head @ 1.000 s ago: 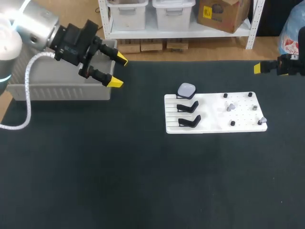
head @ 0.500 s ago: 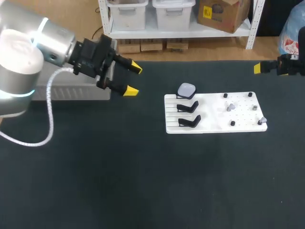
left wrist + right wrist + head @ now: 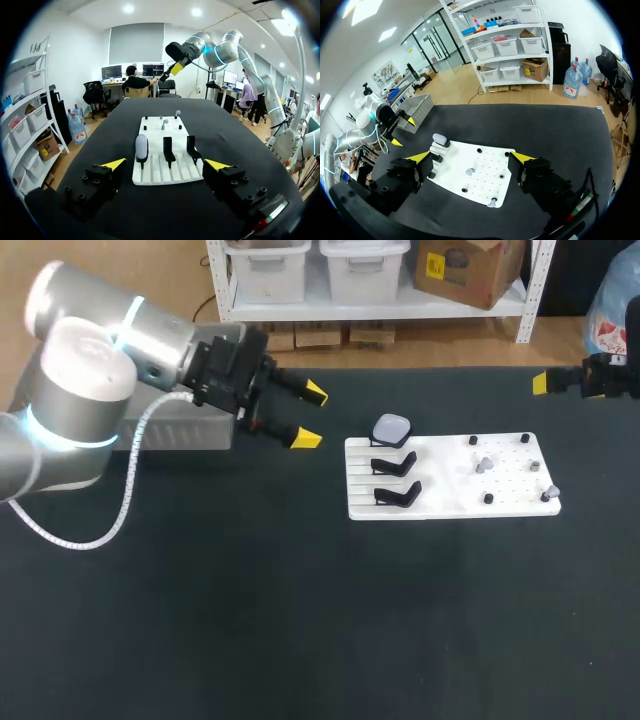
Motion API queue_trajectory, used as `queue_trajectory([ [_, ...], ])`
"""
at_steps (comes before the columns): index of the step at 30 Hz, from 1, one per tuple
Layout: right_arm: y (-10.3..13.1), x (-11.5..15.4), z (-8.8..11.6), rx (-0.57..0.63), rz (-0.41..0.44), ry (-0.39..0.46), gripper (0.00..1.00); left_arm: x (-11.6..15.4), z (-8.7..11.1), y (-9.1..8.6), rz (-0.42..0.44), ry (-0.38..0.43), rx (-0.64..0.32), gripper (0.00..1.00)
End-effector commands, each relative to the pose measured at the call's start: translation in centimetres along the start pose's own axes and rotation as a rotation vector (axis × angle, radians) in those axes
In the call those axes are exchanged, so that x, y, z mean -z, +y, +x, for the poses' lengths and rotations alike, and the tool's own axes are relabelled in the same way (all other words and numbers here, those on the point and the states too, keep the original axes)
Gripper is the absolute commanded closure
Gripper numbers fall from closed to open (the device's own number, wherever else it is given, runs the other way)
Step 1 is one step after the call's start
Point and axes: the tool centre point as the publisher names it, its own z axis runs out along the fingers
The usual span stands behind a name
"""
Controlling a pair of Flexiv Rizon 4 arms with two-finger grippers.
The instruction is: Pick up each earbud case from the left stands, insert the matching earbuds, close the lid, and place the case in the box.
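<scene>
Black table (image 3: 300,590): left fingers (image 3: 303,438) spread, facing stands (image 3: 397,493)

Silver arm (image 3: 150,335), white cable (image 3: 131,480), black yellow-tipped claw (image 3: 311,416).

On the white board (image 3: 455,504) you count three black stands (image 3: 395,464) along its left part, one earbud case (image 3: 391,428) on the farthest stand, and six small pieces (image 3: 483,465) on its right part. One grey box (image 3: 190,434) lies left of the board.
</scene>
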Motion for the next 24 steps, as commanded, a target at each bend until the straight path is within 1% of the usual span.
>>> queue_trajectory([
  [1, 0.0, 0.0, 0.0, 0.000, 0.000, 0.000, 0.00, -1.1, 0.4, 1.1, 0.005, -0.004, 0.006, 0.00],
  [5, 0.0, 0.0, 0.0, 0.000, 0.000, 0.000, 0.00, -1.7, 0.8, 1.6, 0.003, -0.003, 0.013, 0.03],
  [6, 0.0, 0.0, 0.0, 0.000, 0.000, 0.000, 0.00, -1.9, 0.9, 1.7, 0.003, -0.004, 0.016, 0.01],
  [7, 0.0, 0.0, 0.0, 0.000, 0.000, 0.000, 0.00, -2.1, 1.0, 1.8, 0.005, -0.009, 0.018, 0.02],
  [8, 0.0, 0.0, 0.0, 0.000, 0.000, 0.000, 0.00, -2.3, 1.0, 2.0, 0.005, -0.009, 0.019, 0.09],
  [9, 0.0, 0.0, 0.0, 0.000, 0.000, 0.000, 0.00, -2.5, 1.0, 2.1, 0.005, -0.013, 0.022, 0.25],
  [10, 0.0, 0.0, 0.0, 0.000, 0.000, 0.000, 0.00, -2.7, 1.1, 2.2, 0.005, -0.015, 0.024, 0.29],
  [11, 0.0, 0.0, 0.0, 0.000, 0.000, 0.000, 0.00, -3.0, 1.1, 2.3, 0.005, -0.017, 0.025, 0.16],
  [12, 0.0, 0.0, 0.0, 0.000, 0.000, 0.000, 0.00, -3.2, 1.1, 2.4, 0.006, -0.017, 0.025, 0.11],
  [14, 0.0, 0.0, 0.0, 0.000, 0.000, 0.000, 0.00, -3.7, 1.0, 2.4, 0.009, -0.018, 0.026, 0.07],
  [18, 0.0, 0.0, 0.0, 0.000, 0.000, 0.000, 0.00, -4.9, 1.3, 2.6, 0.023, -0.014, 0.032, 0.00],
  [24, 0.0, 0.0, 0.0, 0.000, 0.000, 0.000, 0.00, -6.0, 1.4, 3.3, 0.036, -0.019, 0.041, 0.00],
])
